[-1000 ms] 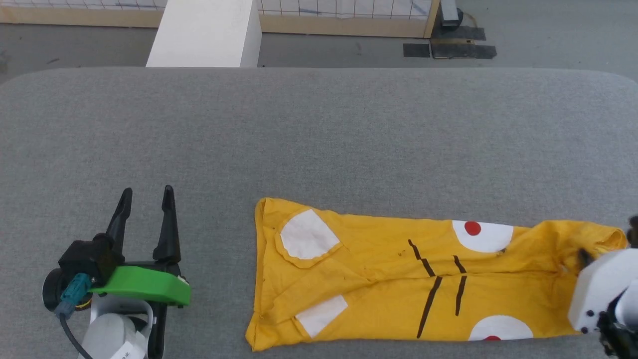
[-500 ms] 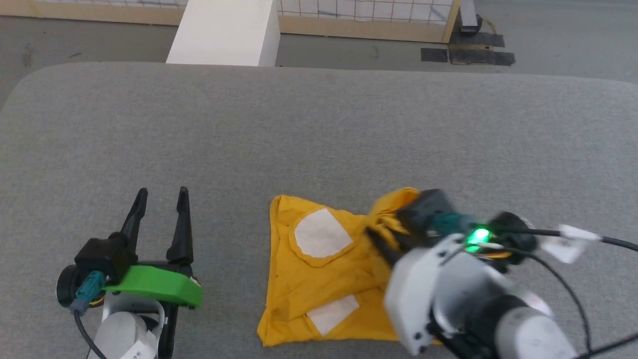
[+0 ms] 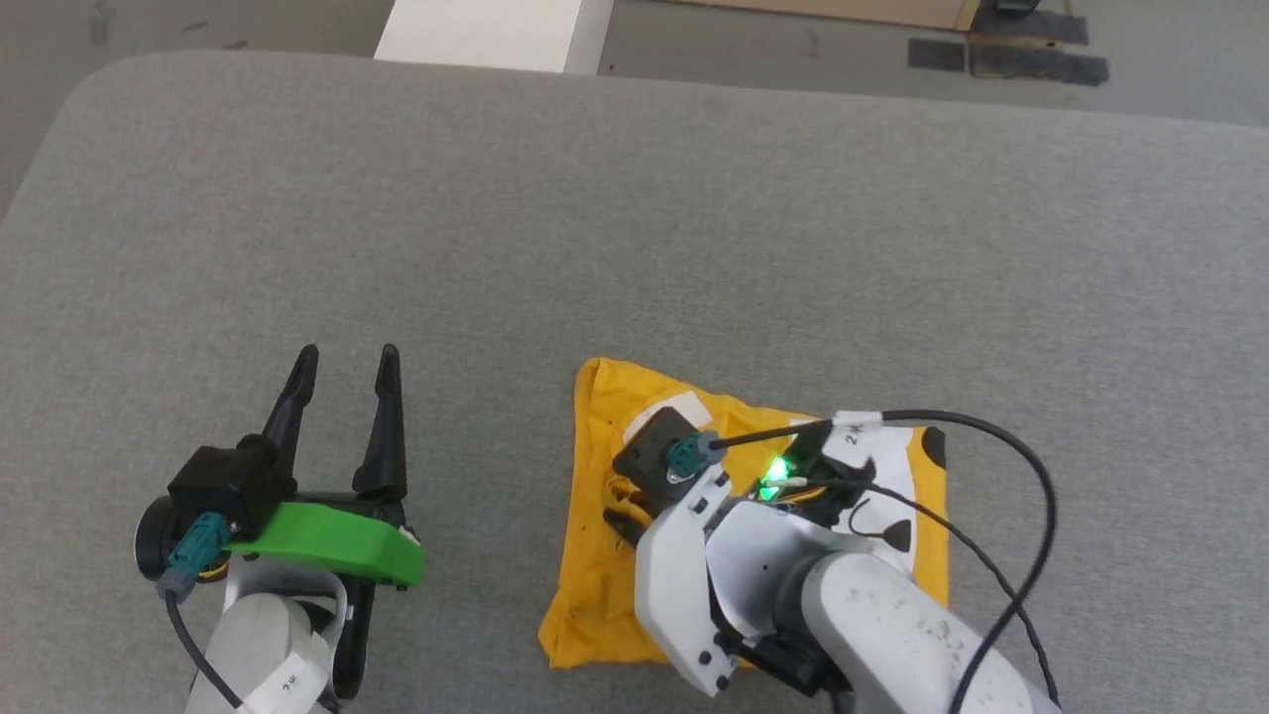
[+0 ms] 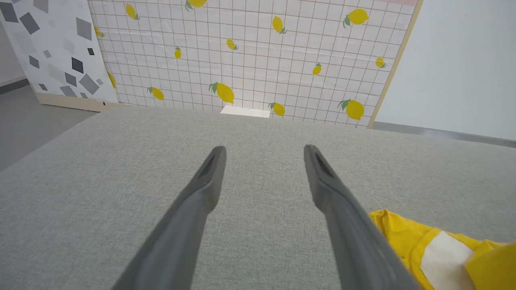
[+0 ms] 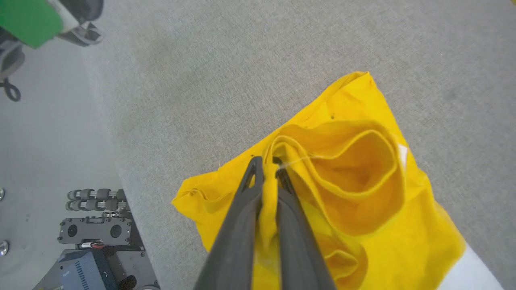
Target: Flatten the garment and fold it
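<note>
While right pincer (image 5: 268, 163) pinches garment (image 3: 595, 555) edge, left pincer (image 3: 347, 355) spread; garment lies roughly square.

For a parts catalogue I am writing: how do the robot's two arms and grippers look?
The left gripper and the right gripper each have two long, dark, tapering fingers. The left wrist carries a green cover and a teal plug. The right forearm is white, with a green light, a looping black cable and a white label.
</note>
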You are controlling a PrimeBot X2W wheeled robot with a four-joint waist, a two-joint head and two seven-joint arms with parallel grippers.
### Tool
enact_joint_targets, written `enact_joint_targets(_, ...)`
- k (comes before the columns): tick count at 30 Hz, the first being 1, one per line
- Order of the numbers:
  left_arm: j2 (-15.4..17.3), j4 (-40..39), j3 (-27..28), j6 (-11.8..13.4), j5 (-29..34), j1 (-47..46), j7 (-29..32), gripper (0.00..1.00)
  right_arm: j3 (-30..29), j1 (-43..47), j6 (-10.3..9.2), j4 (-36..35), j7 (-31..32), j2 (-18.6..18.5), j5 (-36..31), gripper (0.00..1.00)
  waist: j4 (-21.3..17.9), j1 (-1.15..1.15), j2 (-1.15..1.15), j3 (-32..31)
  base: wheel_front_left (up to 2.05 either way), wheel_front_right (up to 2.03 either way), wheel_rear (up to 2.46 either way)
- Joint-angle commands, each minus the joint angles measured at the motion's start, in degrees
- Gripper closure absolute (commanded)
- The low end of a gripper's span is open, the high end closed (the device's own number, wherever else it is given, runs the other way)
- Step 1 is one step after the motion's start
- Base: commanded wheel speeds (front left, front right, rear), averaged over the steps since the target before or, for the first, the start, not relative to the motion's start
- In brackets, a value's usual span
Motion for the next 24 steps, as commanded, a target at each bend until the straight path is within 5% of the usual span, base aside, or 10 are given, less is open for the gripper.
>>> enact_joint_targets(1, -0.2, 0.18, -0.01, -0.39, -0.67, -1.07, -0.2, 0.0, 0.54, -1.27, -0.08, 1.48, -0.66, 0.13, 1.05, 1.0, 0.42, 0.0, 0.0, 0.58, 0.0, 0.0, 0.0)
enact_joint_targets(2, -0.21, 0.21, 0.03, -0.39, -0.66, -1.1, -0.2, 0.0, 1.02, -1.62, -0.08, 2.42, -0.84, 0.13, 1.71, 0.73, 0.41, 0.0, 0.0, 0.63, 0.0, 0.0, 0.0)
enact_joint_targets(3, -0.2, 0.26, 0.11, -0.39, -0.64, -1.1, -0.2, 0.0, 1.17, -1.9, -0.08, 3.46, -0.98, 0.13, 2.6, 0.0, 0.34, 0.0, 0.0, 0.62, 0.0, 0.0, 0.0)
enact_joint_targets(11, 0.04, 0.68, 0.92, -0.39, -0.41, -0.54, -0.2, 0.0, -1.03, -3.48, -0.08, 0.59, -13.27, 0.14, 9.11, 0.0, -1.44, 0.0, 0.0, -0.94, 0.0, 0.0, 0.0)
enact_joint_targets(12, 0.27, 0.73, 1.11, -0.39, -0.39, -0.13, -0.2, 0.0, -4.02, -2.7, -0.08, -2.74, -20.56, 0.14, 10.73, 0.0, -2.25, 0.0, 0.0, -2.1, 0.0, 0.0, 0.0)
enact_joint_targets(17, 0.81, 0.55, 1.71, -0.39, -0.27, 1.35, -0.21, 0.0, -15.78, 3.06, -0.08, -8.7, -34.16, 0.14, 8.37, 0.0, -3.9, 0.0, 0.0, -4.47, 0.0, 0.0, 0.0)
enact_joint_targets(24, 1.16, 0.04, 2.42, -0.39, -0.32, 2.93, -0.21, 0.0, -34.31, 18.25, -0.08, -10.97, -40.66, 0.15, 9.9, 0.0, -5.48, 0.0, 0.0, -6.47, 0.0, 0.0, 0.0)
